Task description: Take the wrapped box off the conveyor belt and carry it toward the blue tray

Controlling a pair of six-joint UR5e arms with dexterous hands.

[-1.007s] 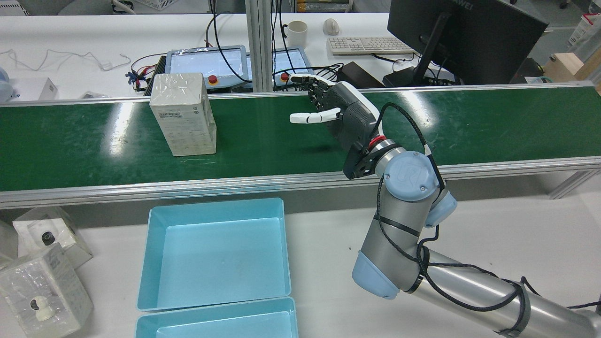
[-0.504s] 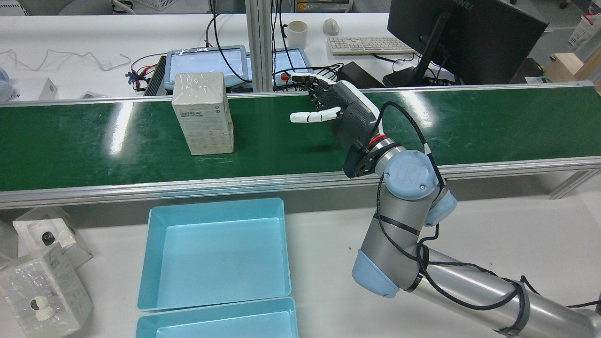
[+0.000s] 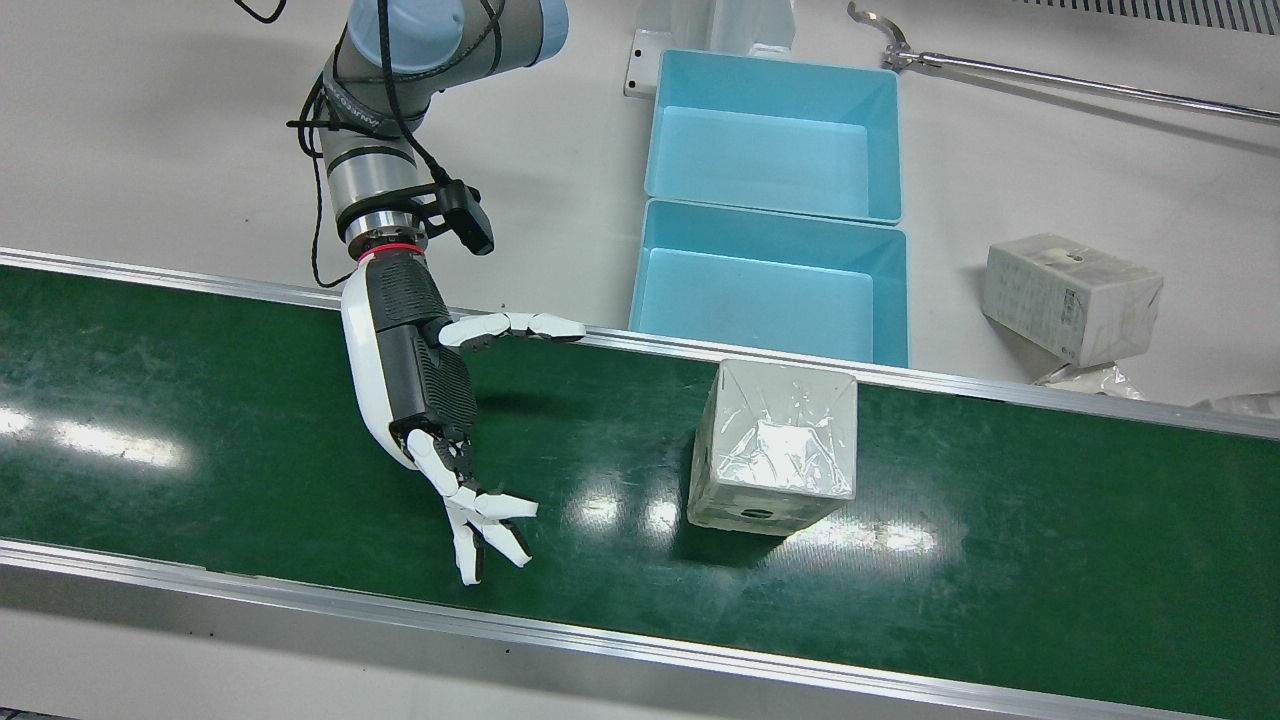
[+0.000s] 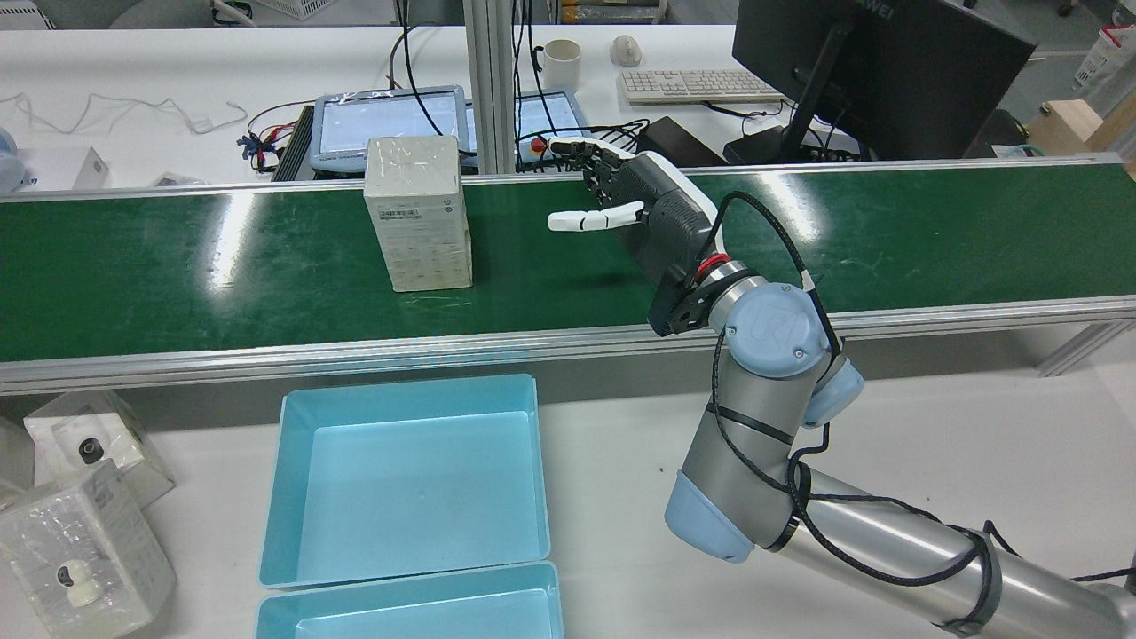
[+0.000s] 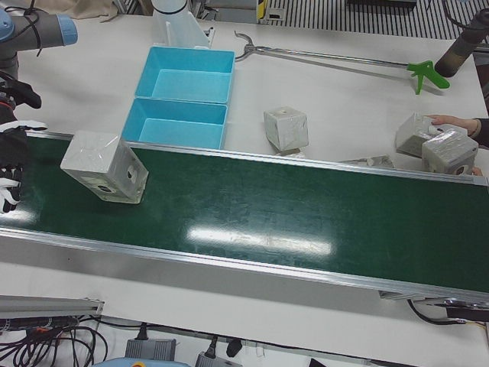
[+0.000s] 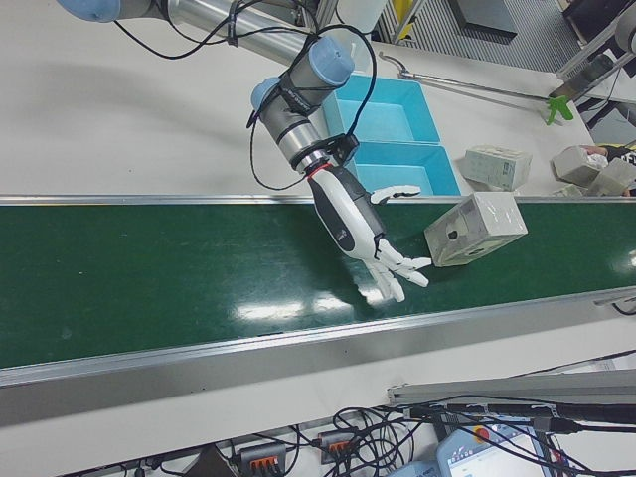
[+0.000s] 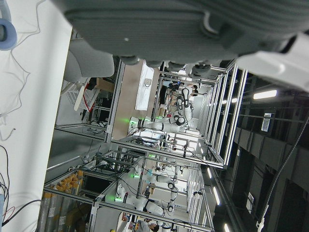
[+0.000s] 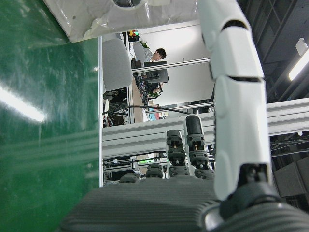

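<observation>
rear view: the wrapped box [image 4: 418,215] is seen upright on the green conveyor belt [image 4: 177,266], its far top edge against the belt's back rail. the right hand [image 4: 635,206] is held above the belt to the box's right, apart from it, with belt showing between them. fingers are spread wide and nothing is held; the palm is turned toward the box.

front view: the same right hand [image 3: 432,405] is seen over the belt [image 3: 1000,560], fingers [image 3: 480,530] fanned toward the near rail and the thumb pointed along the far rail. the wrapped box [image 3: 775,447] stands to the view's right of the hand, not touched, its plastic film catching glare. two blue trays [image 3: 765,290] are set end to end on the white table [image 3: 150,120] just beyond the belt's far rail, the nearer one close behind the box. another wrapped box [image 3: 1070,298] lies on the table to the right of the trays.

right-front view: the open hand [image 6: 366,234] and the box [image 6: 477,229] are confirmed separate.

left-front view: more wrapped boxes are noted on the table, and a person's hand [image 5: 449,122] rests on one at the right edge. a long reacher tool with a green tip [image 5: 424,74] lies on the table.

left hand view: the dark palm, fingertips and white thumb of the left hand [image 7: 159,29] are shown at the top edge; whether it is spread or closed cannot be told.
</observation>
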